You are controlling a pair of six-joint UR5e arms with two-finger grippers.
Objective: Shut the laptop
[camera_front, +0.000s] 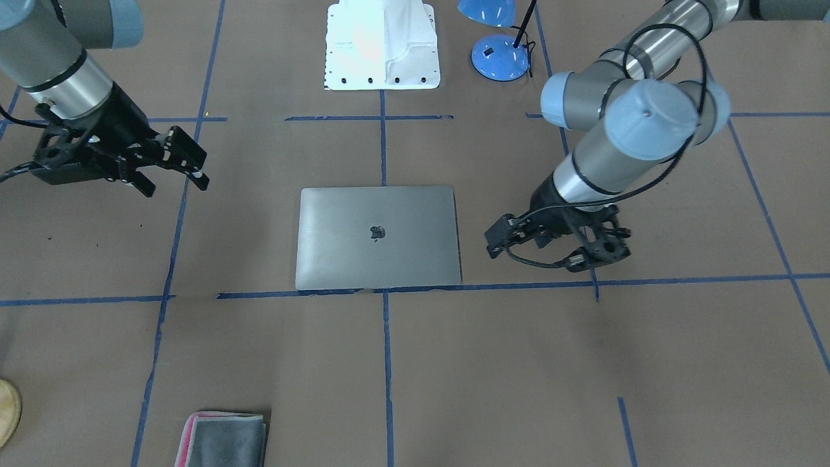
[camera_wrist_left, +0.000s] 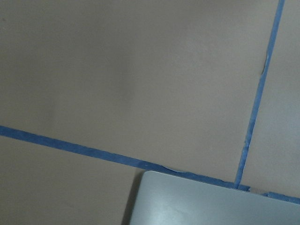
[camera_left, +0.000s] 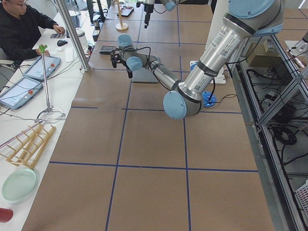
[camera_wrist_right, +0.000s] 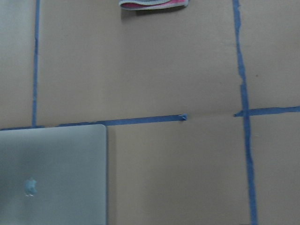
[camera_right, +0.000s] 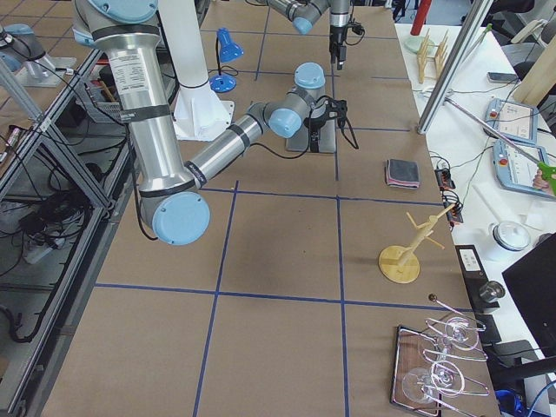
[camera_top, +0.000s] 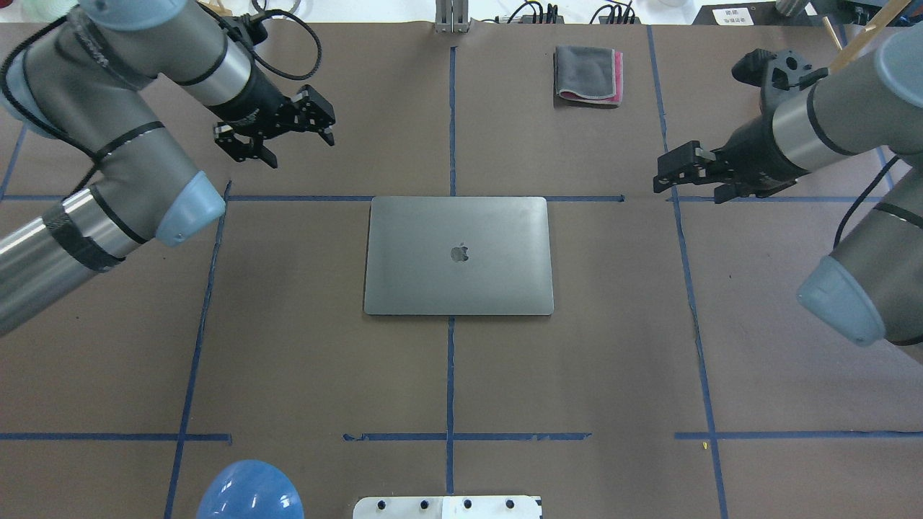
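The brown paper-covered table, gridded with blue tape, carries the laptop at its middle. The lid is down flat with the logo facing up, and the far edge lies along a tape line. No gap shows between lid and base, so the closing looks done, and what remains is, I judge, a clean retreat. The left gripper hangs above the table off the laptop's far left corner, well apart from it, jaws spread and empty. The right gripper hovers off the far right corner, likewise spread and holding nothing. To finish well, both should lift up and away without sweeping over the lid or toward the cloth near the far edge.
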